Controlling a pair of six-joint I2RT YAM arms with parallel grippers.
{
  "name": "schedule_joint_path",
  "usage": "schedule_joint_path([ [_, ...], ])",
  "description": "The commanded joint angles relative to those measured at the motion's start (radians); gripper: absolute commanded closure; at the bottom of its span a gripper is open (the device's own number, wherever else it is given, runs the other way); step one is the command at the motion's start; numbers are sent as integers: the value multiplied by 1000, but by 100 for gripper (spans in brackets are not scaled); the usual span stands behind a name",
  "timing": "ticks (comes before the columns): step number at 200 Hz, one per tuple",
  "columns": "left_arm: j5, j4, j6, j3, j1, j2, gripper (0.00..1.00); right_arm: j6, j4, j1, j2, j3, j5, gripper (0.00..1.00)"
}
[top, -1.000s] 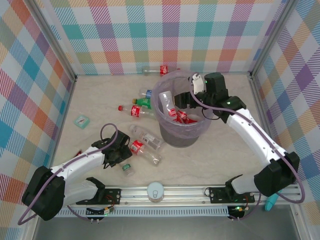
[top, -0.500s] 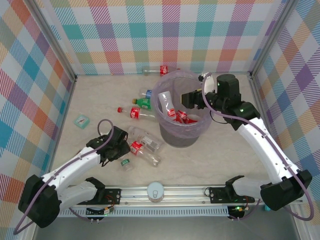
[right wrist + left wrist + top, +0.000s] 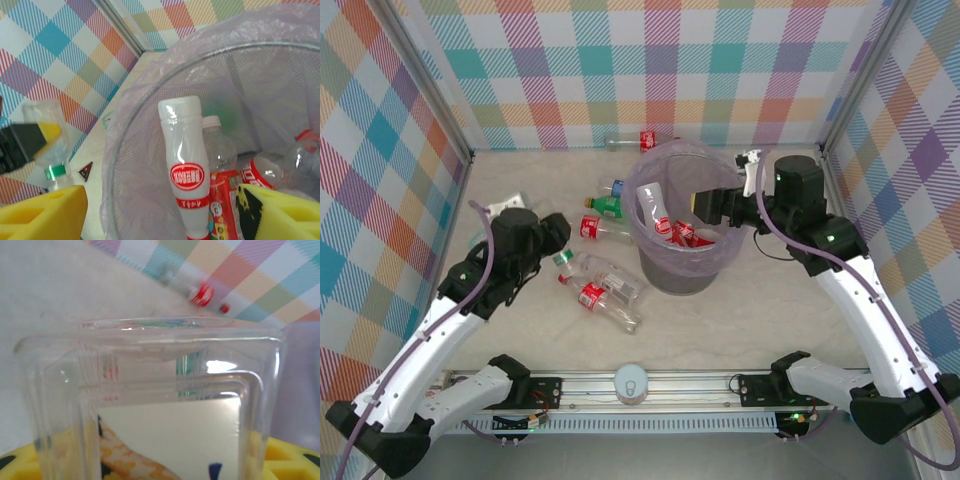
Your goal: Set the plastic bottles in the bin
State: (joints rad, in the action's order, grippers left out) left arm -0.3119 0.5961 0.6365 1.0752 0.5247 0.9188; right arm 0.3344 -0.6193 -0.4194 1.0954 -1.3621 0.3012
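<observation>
My left gripper [image 3: 555,248] is shut on a clear plastic bottle with a green cap [image 3: 563,259], lifted above the table left of the bin. In the left wrist view that bottle's square base [image 3: 150,390] sits between my yellow fingers [image 3: 15,465]. The right wrist view catches the held bottle [image 3: 49,150] at its far left. The grey, lavender-lined bin [image 3: 682,272] holds a white red-labelled bottle [image 3: 653,205] and red-labelled ones [image 3: 685,232]. My right gripper [image 3: 716,205] hovers open over the bin's right rim [image 3: 150,100], with nothing between its fingers.
Loose bottles lie left of the bin: a red-labelled one [image 3: 592,228], a green one [image 3: 607,205], a blue-labelled one [image 3: 614,186] and two clear ones [image 3: 610,275] [image 3: 602,300]. Another lies by the back wall [image 3: 642,140]. A teal packet [image 3: 478,241] peeks out beside my left arm.
My left gripper closed on the green-capped bottle near the front of the table and lifted it up and back. My right gripper drifted rightward across the bin, staying open.
</observation>
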Motion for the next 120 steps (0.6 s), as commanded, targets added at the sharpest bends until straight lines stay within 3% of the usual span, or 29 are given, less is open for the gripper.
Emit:
schedule_joint_path([
  [1, 51, -184, -98, 61, -6, 62, 52, 27, -65, 15, -8, -48, 29, 22],
  [28, 149, -390, -99, 109, -4, 147, 54, 32, -66, 46, -12, -48, 58, 21],
  [79, 285, -467, -133, 272, 47, 305, 59, 28, -33, 105, -13, -70, 121, 21],
  [120, 450, -462, -340, 350, 69, 381, 59, -57, -86, 134, 48, -208, 147, 21],
])
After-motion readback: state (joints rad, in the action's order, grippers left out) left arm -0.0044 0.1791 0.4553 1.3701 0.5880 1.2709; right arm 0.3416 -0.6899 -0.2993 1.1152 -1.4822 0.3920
